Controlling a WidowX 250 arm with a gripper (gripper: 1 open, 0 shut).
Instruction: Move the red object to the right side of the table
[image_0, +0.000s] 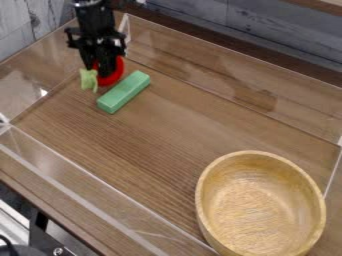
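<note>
The red object (110, 71), a small red toy fruit with a light green cap at its left end, hangs a little above the table (174, 140) at the far left. My black gripper (102, 68) points straight down and is shut on the red object, with its fingers covering the fruit's middle. The fruit's underside and the fingertips are partly hidden by one another.
A flat green rectangular block (122, 92) lies just right of and below the gripper. A large wooden bowl (261, 205) fills the near right corner. Low clear acrylic walls (40, 160) edge the tabletop on all sides.
</note>
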